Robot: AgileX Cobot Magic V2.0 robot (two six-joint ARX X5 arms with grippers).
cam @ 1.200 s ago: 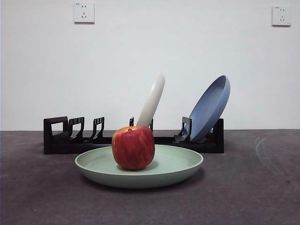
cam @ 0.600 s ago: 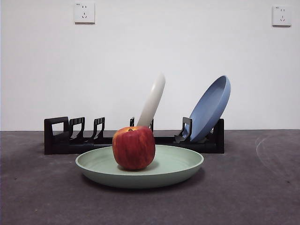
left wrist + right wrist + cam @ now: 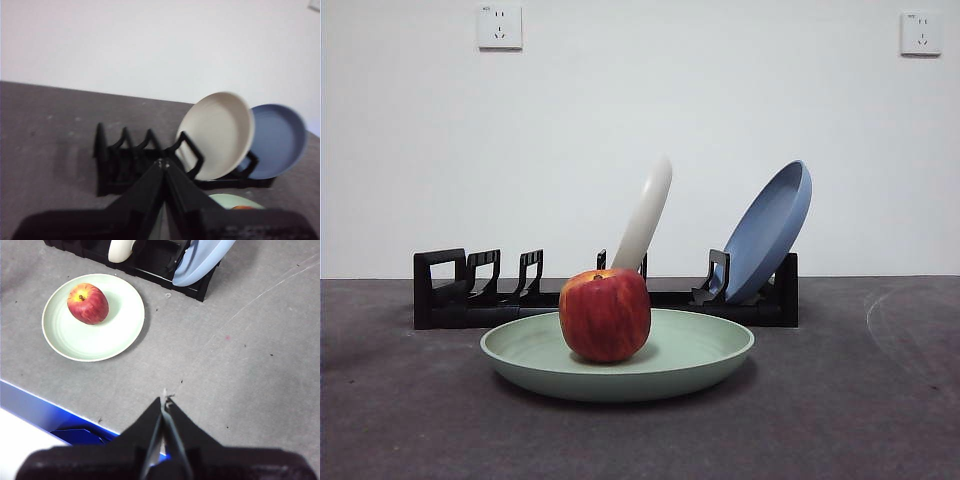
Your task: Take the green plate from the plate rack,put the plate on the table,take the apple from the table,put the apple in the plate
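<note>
Both grippers, left (image 3: pixel 162 167) and right (image 3: pixel 164 405), are pressed together and empty, well clear because the apple (image 3: pixel 605 314) rests in the green plate (image 3: pixel 705 352), the task apparently complete.

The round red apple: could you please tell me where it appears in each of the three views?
Front view: the round red apple sits left of centre on the pale mint-green plate.
Left wrist view: only an orange-red sliver shows.
Right wrist view: on the plate.
Shared landmark: the long black plate rack.
</note>
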